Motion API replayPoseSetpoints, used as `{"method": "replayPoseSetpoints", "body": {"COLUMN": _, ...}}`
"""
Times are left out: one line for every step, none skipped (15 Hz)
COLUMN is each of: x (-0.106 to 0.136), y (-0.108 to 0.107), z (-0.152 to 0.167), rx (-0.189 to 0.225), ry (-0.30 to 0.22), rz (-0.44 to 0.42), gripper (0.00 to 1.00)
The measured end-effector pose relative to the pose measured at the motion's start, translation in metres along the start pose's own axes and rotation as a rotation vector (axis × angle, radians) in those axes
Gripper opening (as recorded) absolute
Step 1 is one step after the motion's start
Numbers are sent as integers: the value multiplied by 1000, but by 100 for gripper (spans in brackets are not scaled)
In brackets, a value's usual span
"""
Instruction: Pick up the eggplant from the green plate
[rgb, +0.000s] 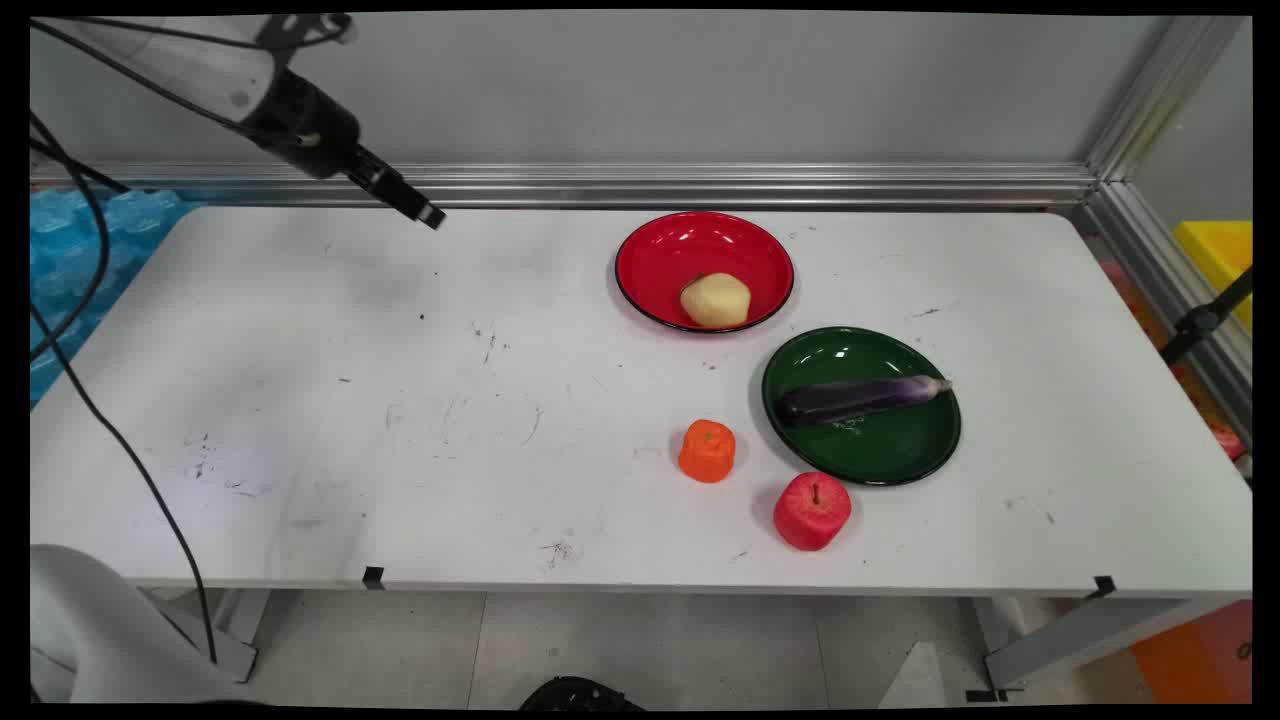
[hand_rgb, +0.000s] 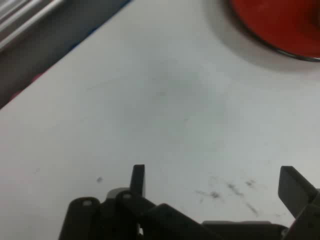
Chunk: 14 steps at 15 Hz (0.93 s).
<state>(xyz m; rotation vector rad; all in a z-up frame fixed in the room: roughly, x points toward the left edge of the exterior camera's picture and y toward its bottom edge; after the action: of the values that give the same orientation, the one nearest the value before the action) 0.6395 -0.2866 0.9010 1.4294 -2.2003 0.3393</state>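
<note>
While tool (hand_rgb: 215, 182) gapes, glossy red bowl (hand_rgb: 280, 25) nearby

Gripper (rgb: 425, 213) hangs over the table's (rgb: 300, 400) far left part, well apart from the red bowl (rgb: 660, 250) and holding nothing; can't tell finger spread from this angle. Potato (rgb: 715, 300) sits inside the red bowl, near its front rim. Green plate (rgb: 870, 450) lies just front-right of the red bowl, with an eggplant (rgb: 860, 398) lying across it. Orange (rgb: 707, 451) stands in front of the red bowl, just left of the plate. Apple (rgb: 812, 510) stands further front of the bowl, touching or almost touching the plate's front rim.
</note>
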Motion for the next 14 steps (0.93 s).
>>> {"method": "replayPoseSetpoints", "body": {"x": 2, "y": 4, "z": 2, "rx": -11, "ry": 0, "rz": 23, "gripper": 100}}
{"method": "replayPoseSetpoints", "body": {"x": 7, "y": 10, "z": 5, "rx": -27, "ry": 3, "rz": 60, "gripper": 100}}
{"method": "replayPoseSetpoints", "body": {"x": 12, "y": 17, "z": 7, "rx": -43, "ry": 8, "rz": 99, "gripper": 100}}
{"method": "replayPoseSetpoints", "body": {"x": 18, "y": 23, "z": 9, "rx": -57, "ry": 14, "rz": 132, "gripper": 100}}
{"method": "replayPoseSetpoints", "body": {"x": 24, "y": 32, "z": 11, "rx": -73, "ry": 22, "rz": 172, "gripper": 100}}
{"method": "replayPoseSetpoints", "body": {"x": 30, "y": 40, "z": 14, "rx": -90, "ry": 30, "rz": 213, "gripper": 100}}
{"method": "replayPoseSetpoints", "body": {"x": 38, "y": 50, "z": 17, "rx": -110, "ry": 38, "rz": 259, "gripper": 100}}
{"method": "replayPoseSetpoints", "body": {"x": 47, "y": 61, "z": 22, "rx": -133, "ry": 49, "rz": 309, "gripper": 100}}
{"method": "replayPoseSetpoints", "body": {"x": 54, "y": 71, "z": 26, "rx": -151, "ry": 58, "rz": 347, "gripper": 100}}
{"method": "replayPoseSetpoints", "body": {"x": 62, "y": 80, "z": 31, "rx": -169, "ry": 67, "rz": 384, "gripper": 100}}
{"method": "replayPoseSetpoints", "body": {"x": 70, "y": 90, "z": 36, "rx": -185, "ry": 77, "rz": 416, "gripper": 100}}
{"method": "replayPoseSetpoints", "body": {"x": 79, "y": 100, "z": 42, "rx": -201, "ry": 87, "rz": 447, "gripper": 100}}
{"method": "replayPoseSetpoints", "body": {"x": 87, "y": 110, "z": 48, "rx": -217, "ry": 97, "rz": 474, "gripper": 100}}
{"method": "replayPoseSetpoints", "body": {"x": 94, "y": 118, "z": 54, "rx": -231, "ry": 103, "rz": 493, "gripper": 100}}
